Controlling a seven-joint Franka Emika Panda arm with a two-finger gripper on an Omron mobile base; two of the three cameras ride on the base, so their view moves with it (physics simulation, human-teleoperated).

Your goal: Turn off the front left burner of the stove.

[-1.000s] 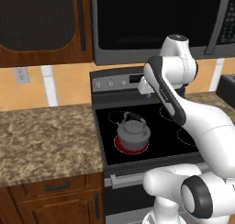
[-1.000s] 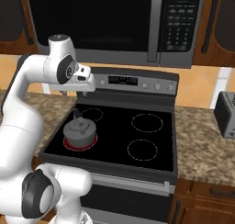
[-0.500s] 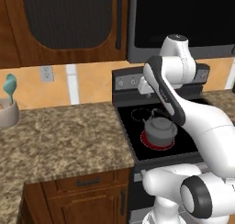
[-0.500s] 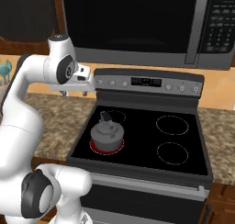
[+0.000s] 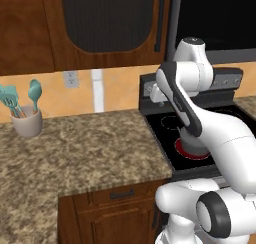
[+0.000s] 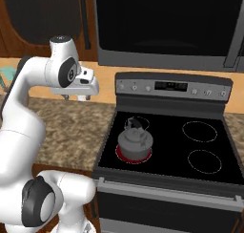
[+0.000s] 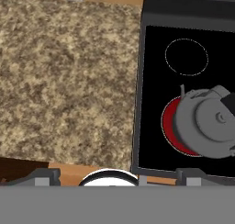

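The gripper [image 6: 76, 97] hangs high above the granite counter [image 6: 71, 127], just off the stove's [image 6: 167, 146] left edge, pointing down; whether its fingers are spread or pressed together I cannot tell, since they are tiny in the right base view and probably cut off in the hand view. Below and to its right, the front left burner [image 7: 170, 122] glows red at the cooktop's front left corner. A grey kettle [image 6: 135, 140] sits on it, covering most of the disc, spout toward the back panel [image 6: 174, 87]. The back left ring [image 7: 186, 57] is unlit, just behind. A utensil cup [image 5: 26, 121] stands at the counter's far left.
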